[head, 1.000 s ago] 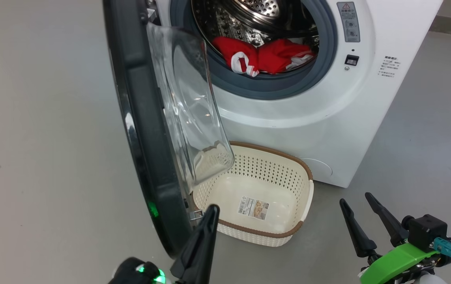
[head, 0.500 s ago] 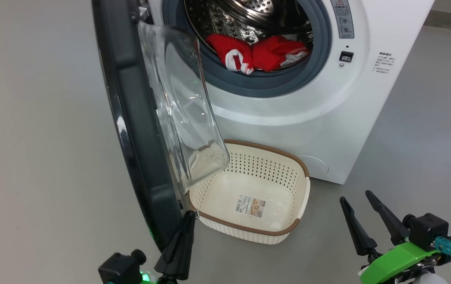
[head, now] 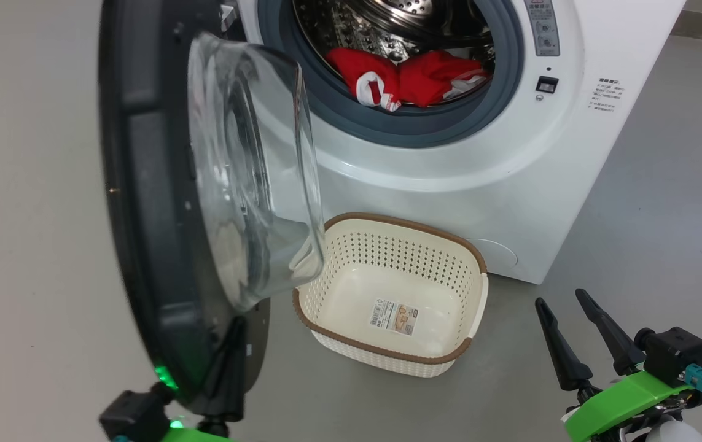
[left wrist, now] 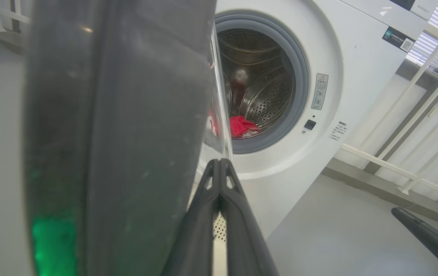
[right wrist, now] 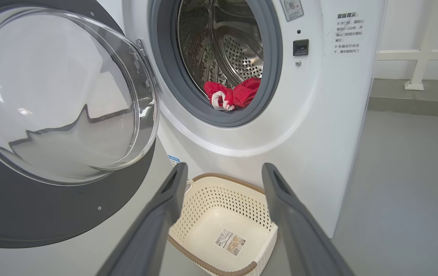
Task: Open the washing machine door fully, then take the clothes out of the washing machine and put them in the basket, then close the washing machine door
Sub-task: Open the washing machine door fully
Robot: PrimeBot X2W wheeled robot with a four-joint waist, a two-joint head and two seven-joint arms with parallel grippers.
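The left gripper [left wrist: 219, 163], fingers pressed together, sits at the lower inner rim of the washing machine door [head: 142, 184]. The right gripper [head: 559, 299] hangs with its fingers apart over the floor, right of the basket [head: 400, 258]. A barcoded paper label [head: 395, 316] lies on the basket's floor. On the washing machine [head: 449, 196], a warning-triangle sticker [head: 541, 27] and Chinese print [head: 607, 98] flank the drum. The clothes [head: 412, 77] lie at the drum's front lip. A second ago the door stood narrower.

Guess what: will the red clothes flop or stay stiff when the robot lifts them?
Probably floppy: the clothes lie crumpled in soft folds. Likely light, being thin-looking fabric. They might drag on the grey gasket, since one piece hangs onto its lip.
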